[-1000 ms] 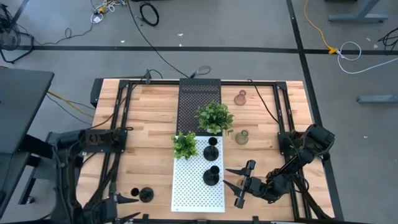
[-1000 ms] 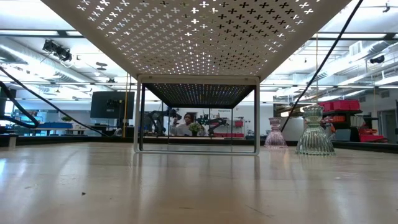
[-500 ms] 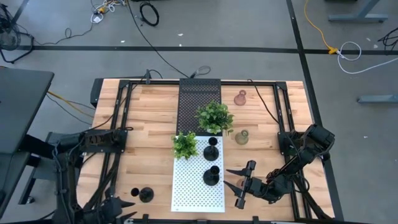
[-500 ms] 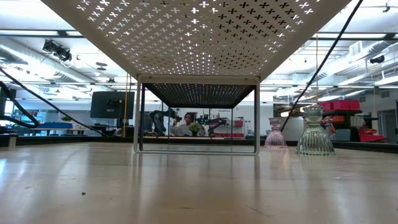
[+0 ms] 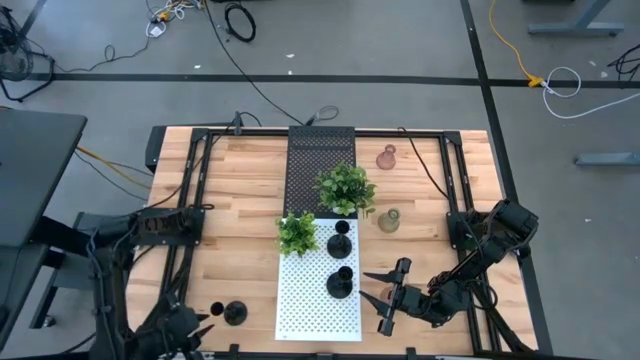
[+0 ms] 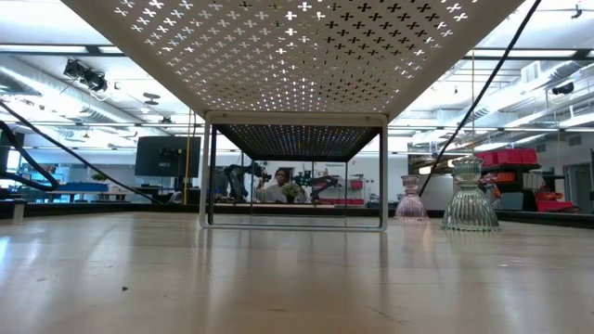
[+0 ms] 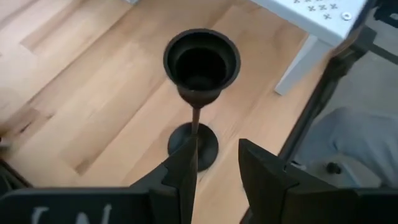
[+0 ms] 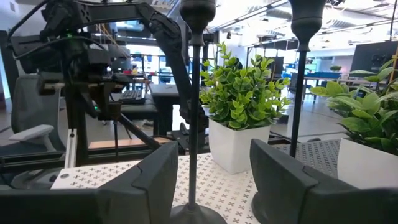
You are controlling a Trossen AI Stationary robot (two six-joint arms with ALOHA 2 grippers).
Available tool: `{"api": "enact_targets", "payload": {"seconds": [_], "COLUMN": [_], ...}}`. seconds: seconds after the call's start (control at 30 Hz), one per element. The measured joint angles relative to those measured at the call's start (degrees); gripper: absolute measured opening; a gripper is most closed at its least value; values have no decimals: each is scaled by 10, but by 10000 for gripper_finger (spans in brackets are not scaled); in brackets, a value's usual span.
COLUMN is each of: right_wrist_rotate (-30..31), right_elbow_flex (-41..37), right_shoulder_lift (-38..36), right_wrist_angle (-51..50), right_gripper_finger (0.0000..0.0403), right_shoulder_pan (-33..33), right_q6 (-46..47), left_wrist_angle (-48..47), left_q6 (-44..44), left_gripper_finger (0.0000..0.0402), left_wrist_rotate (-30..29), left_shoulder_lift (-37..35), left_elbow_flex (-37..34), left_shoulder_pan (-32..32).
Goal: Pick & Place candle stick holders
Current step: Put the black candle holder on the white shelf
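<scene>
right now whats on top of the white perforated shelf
Two black candle stick holders and a small potted plant stand on the white shelf. The leaves hide the plant's pot from above.

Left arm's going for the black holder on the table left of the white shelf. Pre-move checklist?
1. Black holder upright on the table: ok.
2. Left gripper jaws apart: ok.
3. Stem centred in the gap: not ok. In the left wrist view it lines up with one finger, not the gap.
4. Holder gripped: not ok. The high view shows the gripper short of it.
5. Right gripper out of the way: ok, open over at the white shelf.
6. Bare space on the shelf: ok, near its front edge.
</scene>
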Motion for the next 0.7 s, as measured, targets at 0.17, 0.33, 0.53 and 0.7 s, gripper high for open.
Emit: {"api": "enact_targets", "payload": {"seconds": [0.17, 0.33, 0.53, 0.7], "right_wrist_rotate": [-6, -14, -15, -15], "right_elbow_flex": [0, 0, 0, 0], "right_shoulder_lift": [0, 0, 0, 0], "right_wrist_angle": [0, 4, 4, 4], "right_gripper_finger": [200, 200, 200, 200], "right_shoulder_pan": [0, 0, 0, 1], "right_q6": [0, 0, -5, -6], "left_wrist_angle": [0, 0, -1, -1], "left_q6": [12, 23, 26, 45], "left_gripper_finger": [119, 119, 119, 119], "left_wrist_rotate": [-7, -10, -19, -14], "left_shoulder_lift": [18, 22, 22, 40], "left_elbow_flex": [0, 0, 0, 0], "left_shoulder_pan": [12, 23, 37, 49]}}
